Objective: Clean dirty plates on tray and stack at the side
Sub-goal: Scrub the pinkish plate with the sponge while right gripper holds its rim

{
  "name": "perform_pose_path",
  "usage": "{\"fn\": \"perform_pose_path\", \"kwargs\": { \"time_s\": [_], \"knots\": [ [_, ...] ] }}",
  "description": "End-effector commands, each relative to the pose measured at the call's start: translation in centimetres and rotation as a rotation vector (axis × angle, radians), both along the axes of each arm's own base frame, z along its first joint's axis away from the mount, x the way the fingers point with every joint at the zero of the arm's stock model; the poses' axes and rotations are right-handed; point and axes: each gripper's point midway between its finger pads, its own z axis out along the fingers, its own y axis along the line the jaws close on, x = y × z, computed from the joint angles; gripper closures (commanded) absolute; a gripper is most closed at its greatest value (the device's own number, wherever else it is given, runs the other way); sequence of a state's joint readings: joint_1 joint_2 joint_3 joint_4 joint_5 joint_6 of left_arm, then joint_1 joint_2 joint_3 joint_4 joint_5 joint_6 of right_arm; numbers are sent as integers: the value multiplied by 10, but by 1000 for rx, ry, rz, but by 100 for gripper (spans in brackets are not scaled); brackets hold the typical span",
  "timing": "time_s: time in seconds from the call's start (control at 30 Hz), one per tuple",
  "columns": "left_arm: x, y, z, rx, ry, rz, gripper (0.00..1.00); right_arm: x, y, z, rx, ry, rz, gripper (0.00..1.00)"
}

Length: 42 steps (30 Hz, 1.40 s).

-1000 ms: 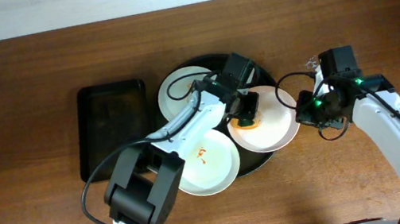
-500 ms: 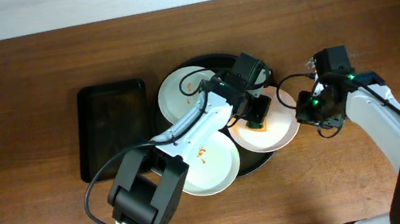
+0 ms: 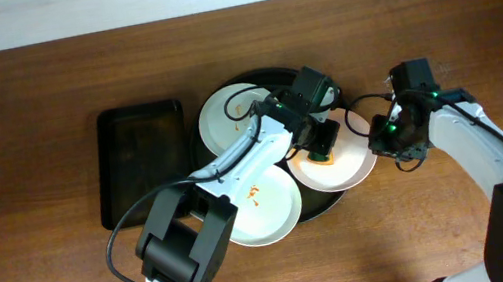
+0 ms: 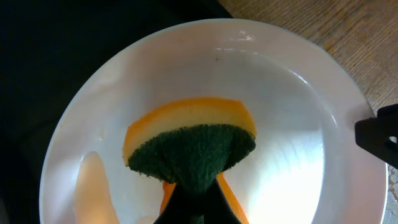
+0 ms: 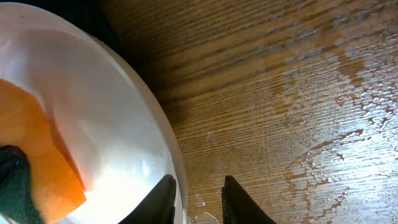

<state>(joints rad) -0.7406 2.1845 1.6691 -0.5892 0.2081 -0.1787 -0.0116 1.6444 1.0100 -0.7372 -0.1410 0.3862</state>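
The round black tray holds three white plates. One plate lies at its upper left. One plate with small orange-red smears lies at the front. The third plate overhangs the tray's right side. My left gripper is shut on an orange and green sponge and presses it into this third plate. My right gripper straddles that plate's right rim. One finger is over the plate and one over the table, and wood shows between them.
A smaller rectangular black tray lies left of the round tray. The wooden table by the right gripper has wet patches. Both arms' cables hang over the plates.
My left gripper with the sponge slid a little to the right across the third plate. My right gripper moved down onto the plate's rim.
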Motion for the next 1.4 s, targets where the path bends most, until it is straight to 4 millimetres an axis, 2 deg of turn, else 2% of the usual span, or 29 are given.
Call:
{"fn": "perform_pose_path", "kwargs": {
  "time_s": [0.0, 0.07, 0.1, 0.13, 0.3, 0.43, 0.53, 0.63, 0.77, 0.83, 1.0, 1.27, 1.37],
  "knots": [
    [3, -5, 3, 0, -19, -17, 99, 1, 2, -8, 18, 27, 4, 74],
    [3, -5, 3, 1, -19, -17, 99, 0, 7, -17, 46, 49, 9, 78],
    [3, -5, 3, 1, -19, -16, 99, 0, 8, -18, 50, 52, 10, 89],
    [2, -4, 3, 2, -18, -16, 99, 0, 8, -18, 50, 51, 10, 96],
    [2, -5, 3, 2, -18, -16, 99, 1, 8, -17, 48, 45, 10, 96],
    [7, 0, 2, 26, -41, 0, 95, 6, 0, -1, 40, -8, -11, 96],
    [7, -1, 0, 26, -40, 0, 100, 2, -1, -1, 37, 8, -14, 96],
    [-9, -14, -7, -17, 17, -46, 100, 2, 0, -1, 37, 9, -11, 96],
    [-18, -34, 0, -86, 20, -95, 100, 0, 0, -2, 38, 16, -11, 96],
    [-19, -37, -6, -60, 0, -94, 100, -1, 0, -2, 38, 20, -11, 96],
    [-5, -25, -33, -12, -2, -53, 100, -3, 0, -2, 36, 27, -4, 96],
    [37, 15, -35, 54, -63, 68, 100, -5, 0, -2, 37, 35, -4, 96],
    [43, 23, -36, 58, -59, 87, 100, -5, 0, -3, 37, 37, -4, 96]
  ]
}}
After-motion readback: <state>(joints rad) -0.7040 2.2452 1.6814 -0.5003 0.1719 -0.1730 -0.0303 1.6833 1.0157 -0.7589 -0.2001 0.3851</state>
